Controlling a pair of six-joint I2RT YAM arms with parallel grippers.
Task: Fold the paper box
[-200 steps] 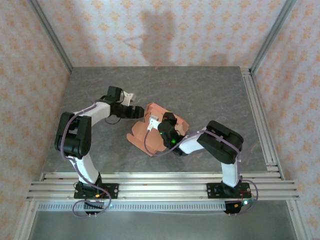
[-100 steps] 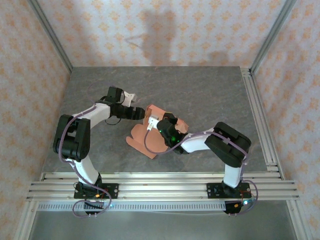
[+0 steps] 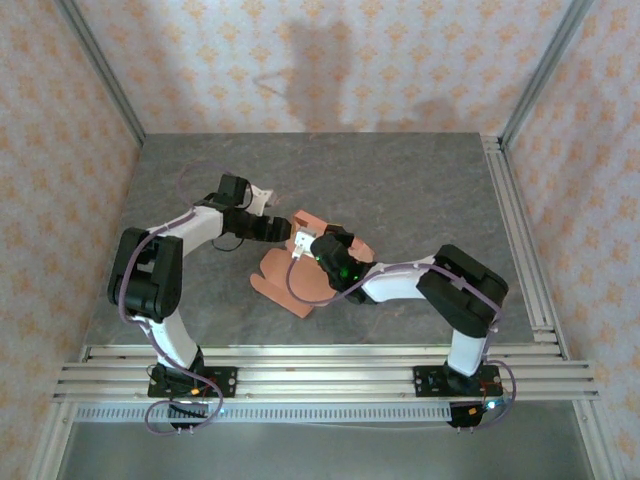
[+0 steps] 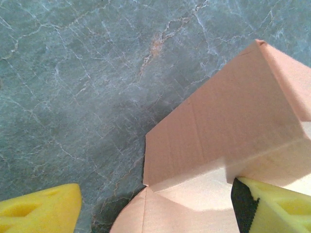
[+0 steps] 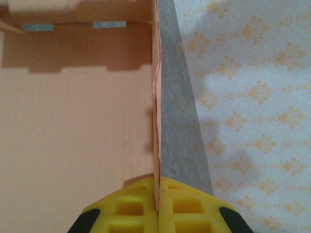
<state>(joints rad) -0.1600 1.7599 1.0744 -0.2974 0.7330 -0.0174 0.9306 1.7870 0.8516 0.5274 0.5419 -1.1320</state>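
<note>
Now | right hand [image 5: 156, 199] pinching paper box [image 4: 218, 121] wall | left hand [image 3: 284, 232] spread

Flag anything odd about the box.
On the box, the wall pinched in the right gripper has a slightly wavy edge rather than a straight one, so the card seems to bow a little there. No tear or crush shows elsewhere.

The paper box [image 4: 223, 126] lay on the grey marbled table [image 4: 73, 73], one creased wall raised. The left gripper [image 4: 154, 211] straddled its corner, jaws apart, one yellow finger [image 4: 272, 206] over the card.
</note>
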